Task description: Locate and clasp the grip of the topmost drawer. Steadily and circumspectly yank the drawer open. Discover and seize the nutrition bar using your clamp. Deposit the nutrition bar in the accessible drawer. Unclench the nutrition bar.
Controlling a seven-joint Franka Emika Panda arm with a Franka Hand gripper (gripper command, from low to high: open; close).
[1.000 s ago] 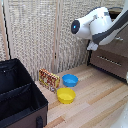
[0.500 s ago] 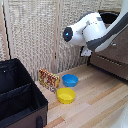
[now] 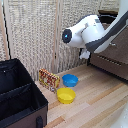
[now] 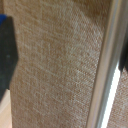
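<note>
The nutrition bar [image 3: 49, 79], a red and yellow patterned packet, stands on the wooden floor against the woven screen. The white arm [image 3: 92, 32] reaches in from the exterior view's right, well above and to the right of the bar. My clamp [image 3: 85, 54] shows only as a small part under the arm, its jaws unclear. In the wrist view I see woven screen up close and one dark blurred finger [image 4: 7, 52] at the edge. The dark-brown dresser [image 3: 111, 65] stands at the right, its upper part behind the arm; the topmost drawer is hidden.
A blue bowl [image 3: 70, 80] sits just right of the bar, and a yellow bowl [image 3: 66, 95] lies in front of it. A large black box [image 3: 20, 100] fills the near left. The woven screen [image 3: 35, 35] closes off the back.
The arm has swung toward the exterior view's left and come nearer the screen. The bar and both bowls have not moved.
</note>
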